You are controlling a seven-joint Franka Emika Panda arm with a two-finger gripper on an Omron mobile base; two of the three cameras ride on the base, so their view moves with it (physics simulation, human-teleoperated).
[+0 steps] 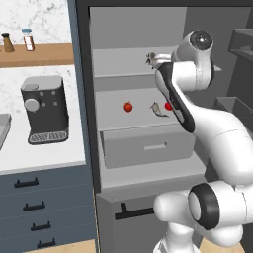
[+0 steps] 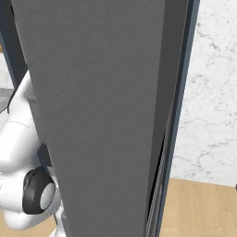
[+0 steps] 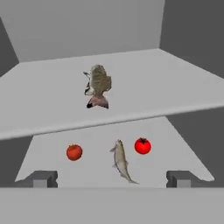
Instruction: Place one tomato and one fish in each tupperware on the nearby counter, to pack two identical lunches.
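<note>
Inside an open fridge, two red tomatoes [image 3: 74, 152] [image 3: 142, 145] lie on the lower shelf with a slim grey fish [image 3: 121, 162] between them. A second, mottled brown fish [image 3: 98, 85] lies on the shelf above. My gripper [image 3: 111, 179] is open and empty, held in front of the shelves and apart from everything. In the left base view the left tomato [image 1: 127, 106], the lower fish [image 1: 158, 109] and the upper fish [image 1: 150, 59] show, and my arm partly covers the right tomato [image 1: 168, 105]. A light grey tupperware corner [image 1: 2, 129] shows on the white counter [image 1: 49, 153].
A dark coffee machine [image 1: 44, 108] stands on the counter, under a wooden shelf [image 1: 39, 53] with jars. A grey drawer [image 1: 148, 146] sits under the lower fridge shelf. The fridge door [image 2: 102, 115] stands close at my right side.
</note>
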